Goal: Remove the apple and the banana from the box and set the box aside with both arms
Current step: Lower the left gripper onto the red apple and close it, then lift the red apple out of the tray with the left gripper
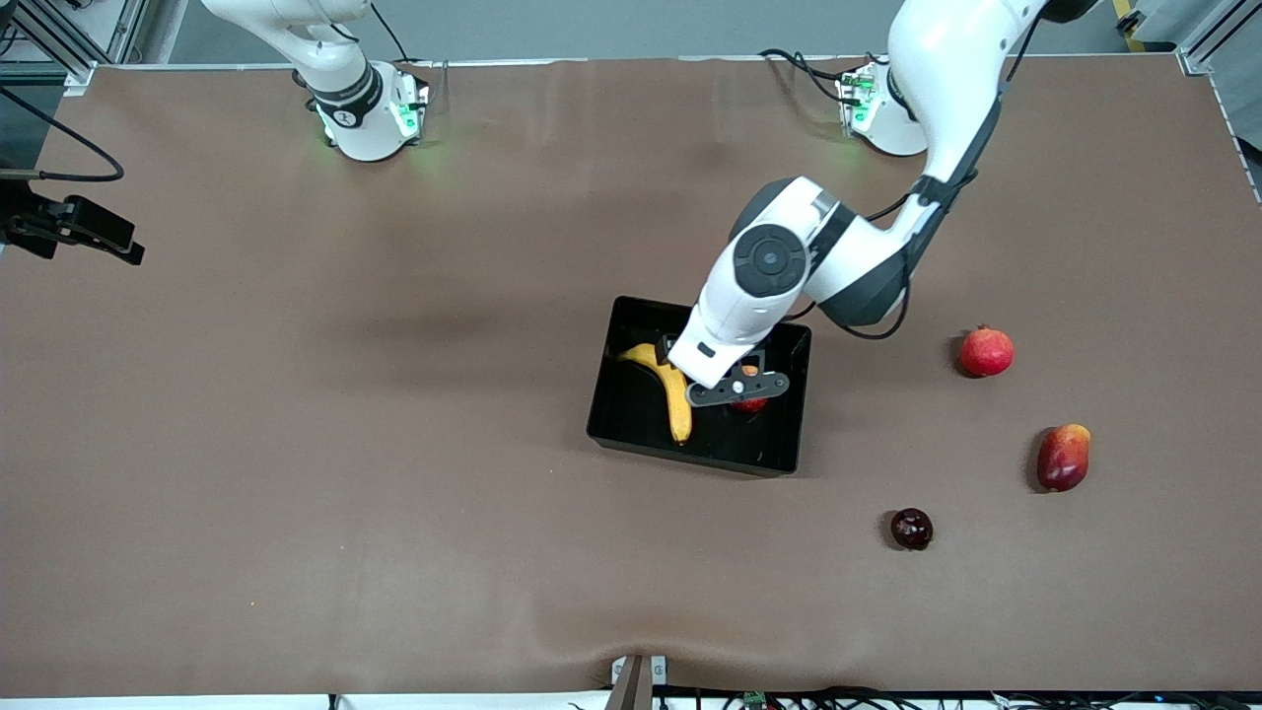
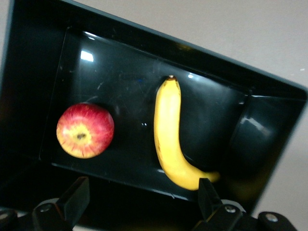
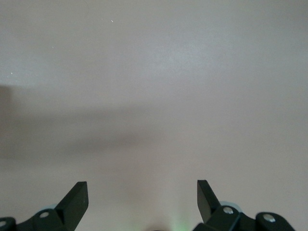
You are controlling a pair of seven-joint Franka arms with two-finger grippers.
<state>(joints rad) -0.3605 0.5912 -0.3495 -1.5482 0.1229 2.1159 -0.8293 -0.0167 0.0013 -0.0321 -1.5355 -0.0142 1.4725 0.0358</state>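
Observation:
The black tray (image 1: 631, 409) sits mid-table. In it lie the yellow banana (image 1: 673, 394) and the red apple (image 1: 752, 402), the apple partly hidden by my left gripper (image 1: 737, 388). The left gripper hovers over the tray, open and empty. In the left wrist view, the apple (image 2: 85, 130) and banana (image 2: 168, 139) lie apart on the tray floor (image 2: 120, 77), with the left gripper (image 2: 142, 197) above the tray's wall. My right gripper (image 3: 142, 197) is open and empty over bare table; the front view shows it at the left edge.
A red pomegranate (image 1: 986, 352), a red-and-yellow mango (image 1: 1064, 457) and a small dark fruit (image 1: 911, 529) lie on the table toward the left arm's end. My black right gripper (image 1: 69, 227) sticks in at the right arm's end.

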